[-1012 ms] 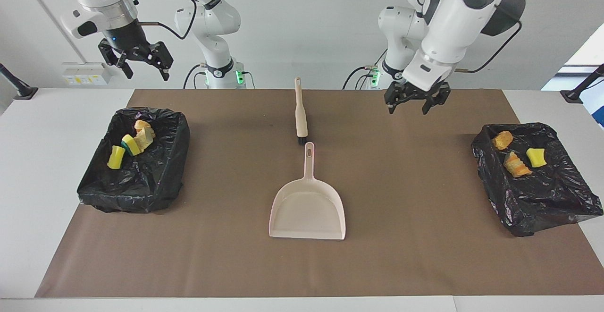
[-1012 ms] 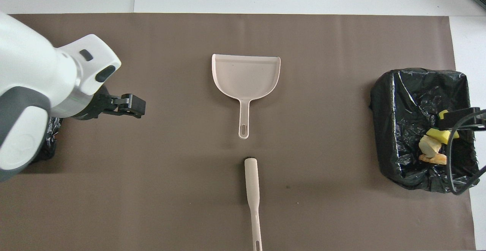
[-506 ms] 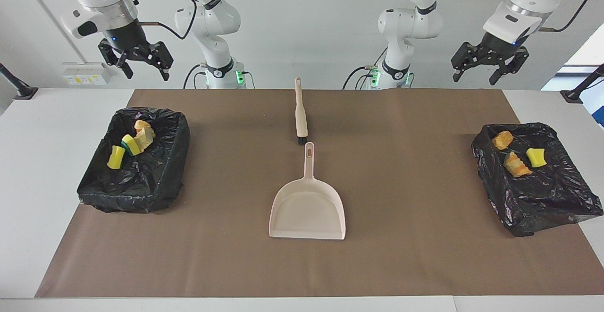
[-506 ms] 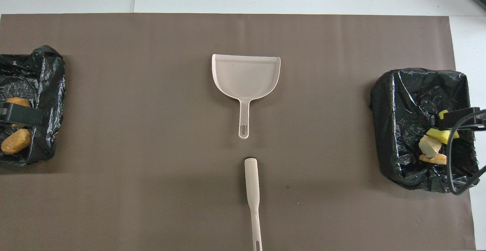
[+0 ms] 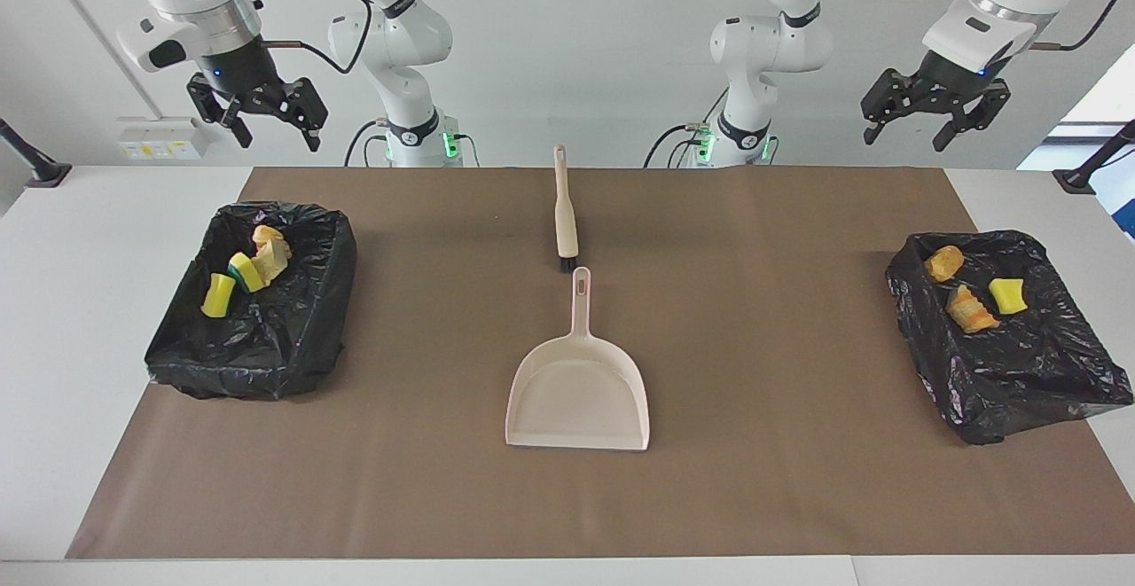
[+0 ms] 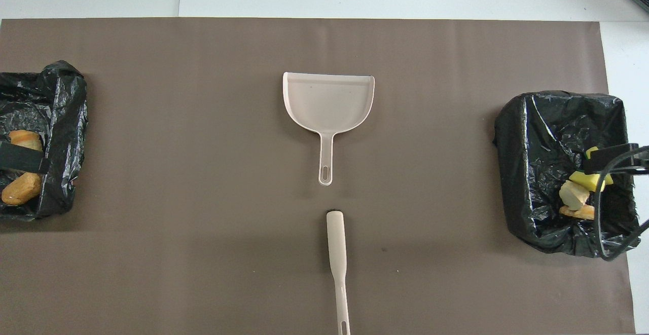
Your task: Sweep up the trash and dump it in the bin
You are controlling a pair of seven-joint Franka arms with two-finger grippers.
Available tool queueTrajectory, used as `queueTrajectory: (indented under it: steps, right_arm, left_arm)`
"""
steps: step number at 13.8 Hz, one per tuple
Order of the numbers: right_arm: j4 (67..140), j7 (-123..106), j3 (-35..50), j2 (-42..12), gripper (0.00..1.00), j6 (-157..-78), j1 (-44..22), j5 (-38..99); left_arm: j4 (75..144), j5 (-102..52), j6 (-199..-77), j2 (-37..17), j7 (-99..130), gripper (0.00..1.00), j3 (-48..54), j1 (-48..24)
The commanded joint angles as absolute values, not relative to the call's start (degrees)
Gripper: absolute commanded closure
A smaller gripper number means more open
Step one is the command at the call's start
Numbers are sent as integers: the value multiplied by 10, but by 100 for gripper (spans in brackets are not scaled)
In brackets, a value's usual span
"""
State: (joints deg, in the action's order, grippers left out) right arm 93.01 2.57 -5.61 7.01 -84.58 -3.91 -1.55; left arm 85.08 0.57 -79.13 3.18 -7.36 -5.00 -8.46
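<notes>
**All the trash sits in two lined bins; both grippers hang empty**

The landmark is the dustpan [image 5: 577, 391], lying flat on the brown mat [image 5: 780, 480] at mid-table, nothing in it. The brush [image 5: 565, 214] lies just beside its handle tip, nearer the robots.

Well apart from the dustpan, toward the right arm's end, a bin [image 5: 257, 338] holds four trash pieces [image 5: 246, 272]. Toward the left arm's end, a second bin [image 5: 1020, 373] holds three more [image 5: 971, 311].

Only the facing view shows the grippers whole: the right gripper [image 5: 269, 128] and the left gripper [image 5: 913, 128], both raised high with fingers spread wide, holding nothing. The overhead view gives just dark slivers of them over the bins, and cuts off part of the second bin.
</notes>
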Motion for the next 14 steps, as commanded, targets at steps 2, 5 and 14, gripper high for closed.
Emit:
queueTrajectory:
  steps: [2, 5, 14]
  right_arm:
    - [929, 10, -52, 73, 0, -845, -31, -8]
    - [929, 10, -52, 74, 0, -845, -31, -8]
    - [929, 10, -52, 74, 0, -845, -32, -8]
  left_arm:
    - [796, 18, -765, -5, -87, 0, -46, -78]
    - [768, 12, -747, -26, -88, 0, -50, -78]
    - [773, 11, -756, -18, -83, 0, -48, -77]
